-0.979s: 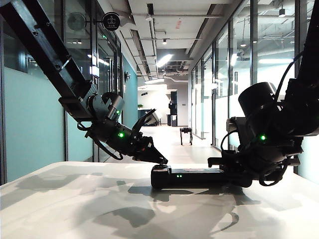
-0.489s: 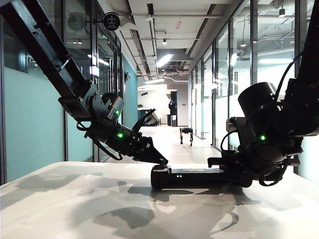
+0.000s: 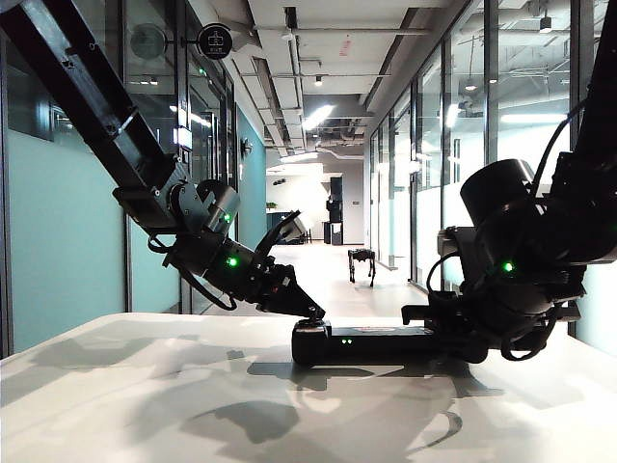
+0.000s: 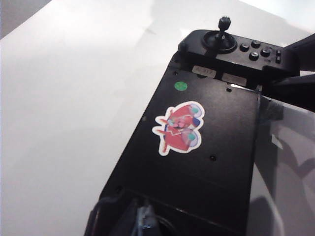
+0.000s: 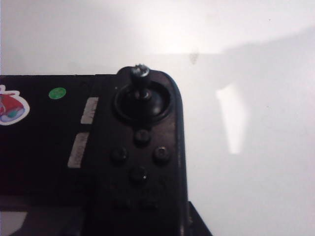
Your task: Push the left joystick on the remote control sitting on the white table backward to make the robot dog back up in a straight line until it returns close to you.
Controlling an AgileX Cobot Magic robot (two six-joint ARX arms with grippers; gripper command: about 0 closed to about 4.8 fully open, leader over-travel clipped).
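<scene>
The black remote control lies on the white table. My left gripper slants down onto the top of its left end, fingers drawn together to a point. The left joystick is hidden under that tip. In the left wrist view the gripper sits over the near end, beyond it the red-and-white sticker and the right joystick. My right gripper clamps the controller's right end, where the right joystick stands upright. The robot dog stands far down the corridor.
Glass walls line both sides of the corridor behind the table. The table's far edge runs just behind the controller. My left arm slants in from the upper left, and the bulky right arm fills the right side.
Both arms and the controller have kept still. The robot dog looks a touch larger in the corridor.
</scene>
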